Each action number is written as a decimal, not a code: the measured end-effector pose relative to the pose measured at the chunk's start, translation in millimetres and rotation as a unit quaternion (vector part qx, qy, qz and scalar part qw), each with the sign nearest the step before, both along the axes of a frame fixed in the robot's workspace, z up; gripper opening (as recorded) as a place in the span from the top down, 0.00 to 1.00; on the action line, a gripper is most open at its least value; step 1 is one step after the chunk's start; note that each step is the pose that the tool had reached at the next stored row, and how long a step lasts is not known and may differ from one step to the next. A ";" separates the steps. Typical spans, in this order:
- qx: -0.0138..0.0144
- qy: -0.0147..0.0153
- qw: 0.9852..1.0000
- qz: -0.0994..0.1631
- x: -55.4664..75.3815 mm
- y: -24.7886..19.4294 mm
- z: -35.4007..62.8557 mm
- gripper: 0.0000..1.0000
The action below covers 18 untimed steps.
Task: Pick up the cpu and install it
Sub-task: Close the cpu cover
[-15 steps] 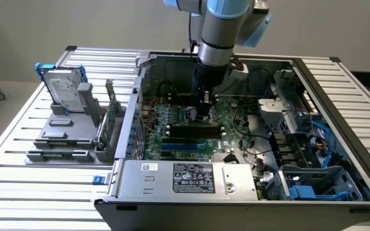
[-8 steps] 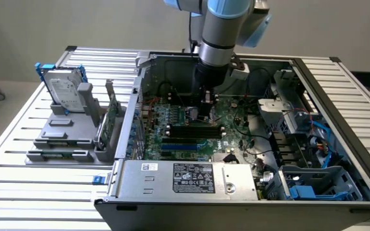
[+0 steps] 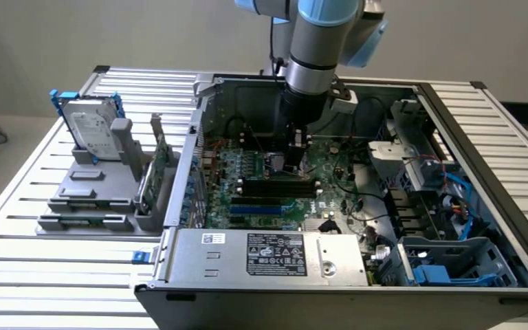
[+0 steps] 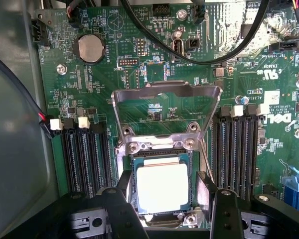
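Silver slatted tabletop [image 3: 25,275] carries an open black computer case [image 3: 337,306]. From the exterior view, the arm's gripper [image 3: 293,159] reaches down at the far middle of the green motherboard [image 3: 245,185]. The wrist view adds the close detail: the small square silvery cpu [image 4: 162,186] lies in its socket [image 4: 162,145], the metal retaining frame [image 4: 167,92] is raised, and the black fingers [image 4: 123,186] are spread on either side, released.

The hard drive [image 3: 93,125] stands upper left in the exterior view, left of the case [image 3: 337,306]. The cpu [image 4: 162,186] lies in the socket [image 4: 162,145].
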<state>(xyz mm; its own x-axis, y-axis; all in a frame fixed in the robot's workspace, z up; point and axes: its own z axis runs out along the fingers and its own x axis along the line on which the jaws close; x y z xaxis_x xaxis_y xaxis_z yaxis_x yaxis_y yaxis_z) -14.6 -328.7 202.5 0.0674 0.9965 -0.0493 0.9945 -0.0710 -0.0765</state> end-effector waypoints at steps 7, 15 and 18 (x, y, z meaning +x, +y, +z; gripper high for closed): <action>0.000 0.000 1.000 -0.002 0.0 -1.0 0.1 0.38; -0.002 0.000 1.000 -0.010 0.1 -1.8 0.0 0.38; -0.006 0.001 1.000 -0.012 0.1 -1.9 0.0 0.38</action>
